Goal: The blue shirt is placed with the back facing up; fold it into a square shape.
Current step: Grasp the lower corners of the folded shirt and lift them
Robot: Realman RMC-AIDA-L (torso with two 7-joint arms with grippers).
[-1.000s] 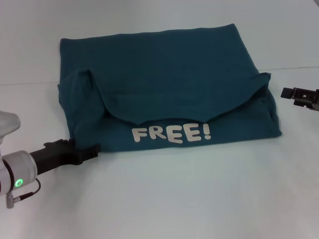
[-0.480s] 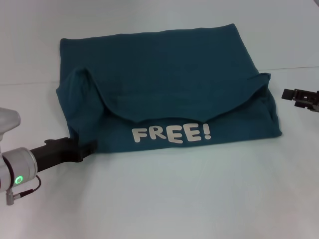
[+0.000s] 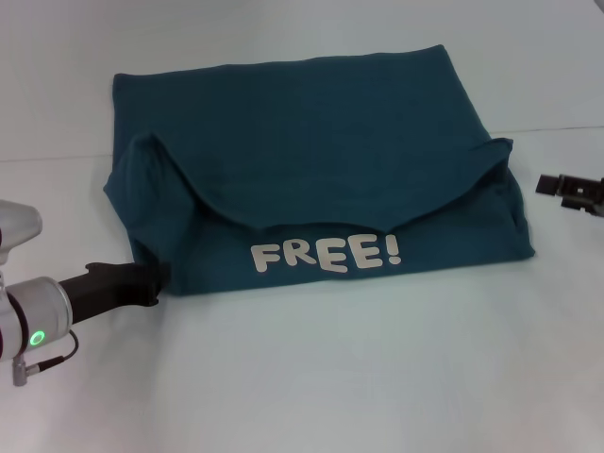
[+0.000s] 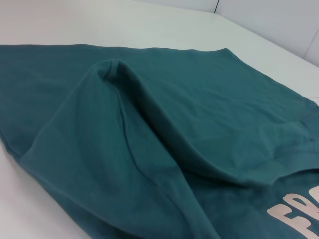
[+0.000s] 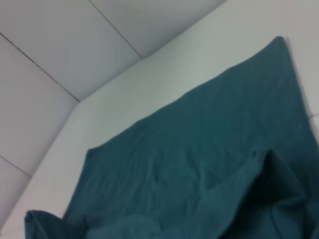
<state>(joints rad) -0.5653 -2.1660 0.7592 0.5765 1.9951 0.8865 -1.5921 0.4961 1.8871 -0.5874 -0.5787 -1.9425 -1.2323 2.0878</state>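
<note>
Soft knit blue shirt (image 3: 311, 151) folded roughly square, left claw (image 3: 151, 280) at its corner, grip unclear

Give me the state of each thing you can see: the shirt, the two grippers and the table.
blue shirt: partly folded, lying on the table, lower part turned up, so white lettering "FREE!" shows; a raised fold stands at its left side.
left gripper: at the shirt's near left corner, tip against the cloth edge.
right gripper: beside the shirt's right edge, apart from it, holding nothing.
table: white, bearing the shirt.
</note>
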